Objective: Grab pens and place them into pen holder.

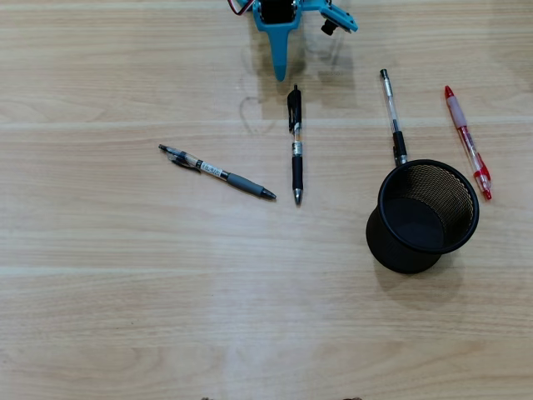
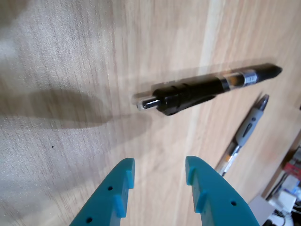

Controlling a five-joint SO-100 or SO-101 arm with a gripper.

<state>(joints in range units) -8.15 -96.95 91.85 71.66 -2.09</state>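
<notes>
Where pens [image 1: 296, 146] lie: pale wood tabletop [image 1: 166, 292]

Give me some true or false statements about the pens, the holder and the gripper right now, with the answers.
1. The pen holder is empty. True.
2. The gripper is shut on a pen. False: it is open and holds nothing.
3. Four pens lie on the table. True.
4. The red pen lies left of the holder in the overhead view. False: it lies to the holder's right.
5. In the wrist view, the black pen lies ahead of the fingertips. True.
6. The grey-grip pen touches the black pen. False: there is a gap between them.
</notes>
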